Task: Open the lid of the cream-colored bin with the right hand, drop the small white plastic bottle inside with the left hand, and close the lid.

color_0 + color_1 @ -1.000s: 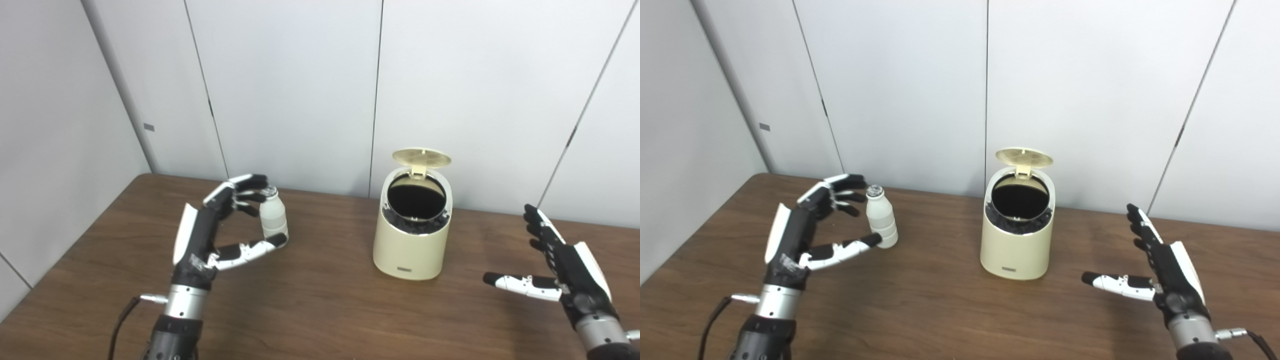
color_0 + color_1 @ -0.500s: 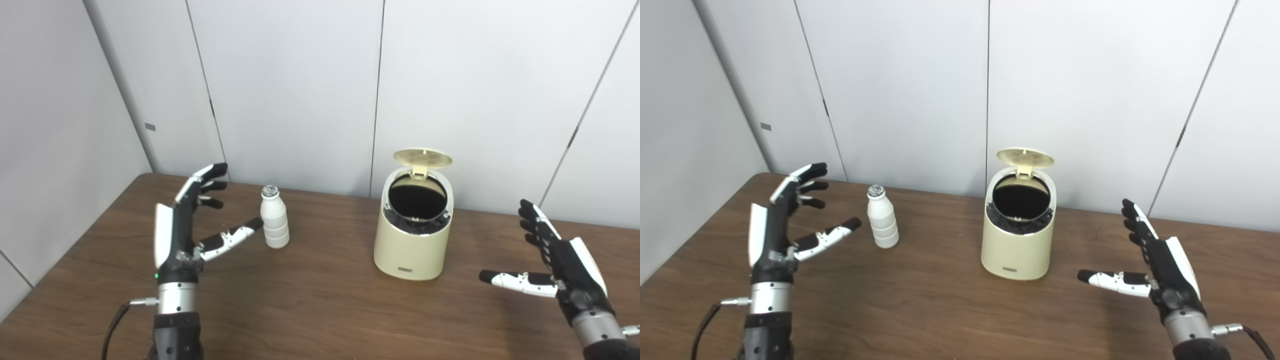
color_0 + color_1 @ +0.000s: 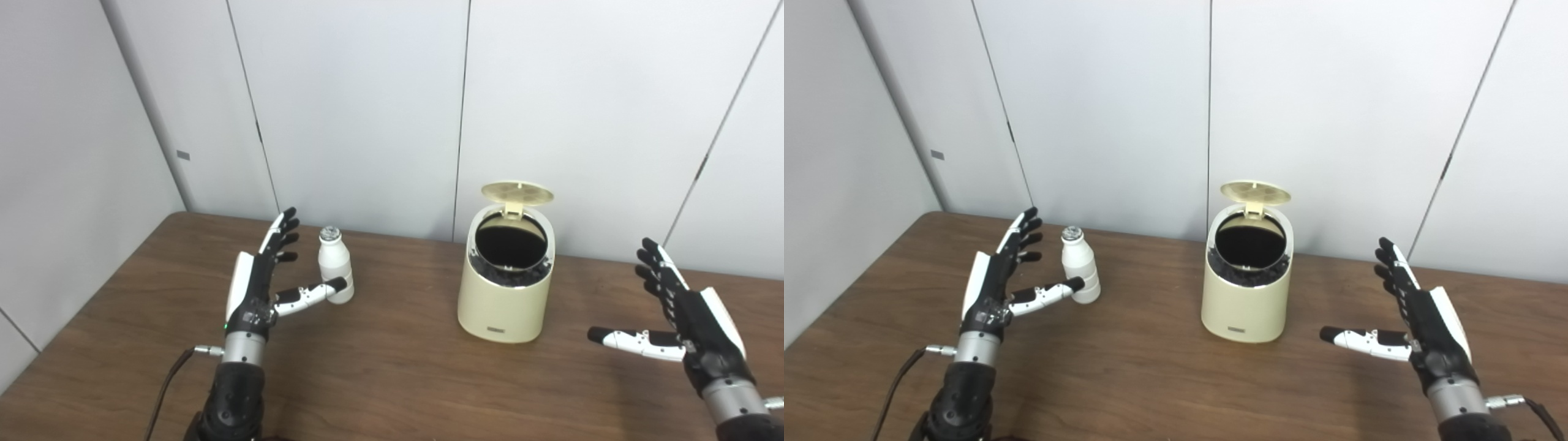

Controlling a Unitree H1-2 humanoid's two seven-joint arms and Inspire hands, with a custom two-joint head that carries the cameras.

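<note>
Bottle (image 3: 335, 274): small, white, upright on the table (image 3: 392, 373), left of centre in the frame, not yet in the bin. Just to its left, the left hand (image 3: 260, 282), spread wide and holding nothing; fingers up beside the bottle's neck, thumb tip at or just in front of the base, contact too close to call. A second ago, partly curled just short of the bottle; half a second ago, drawn back and apart from it; now back in close again. Reads as a failed or abandoned grasp followed by a fresh approach, so the pick-up must be redone before any drop.

Centre right: cream bin (image 3: 505, 288), lid (image 3: 517, 193) tipped up and back on its hinge, dark mouth fully exposed. Opening step apparently done; nothing between bottle and bin.

Lower right of the frame: right hand (image 3: 689, 318), flat and wide, thumb pointing toward the bin, well apart from it, empty, barely shifted over the last second. Waiting, by the look of it, for the closing step.

Likely next need: a firm wrap around the bottle's body, since a light, narrow bottle may tip if nudged at the base.
</note>
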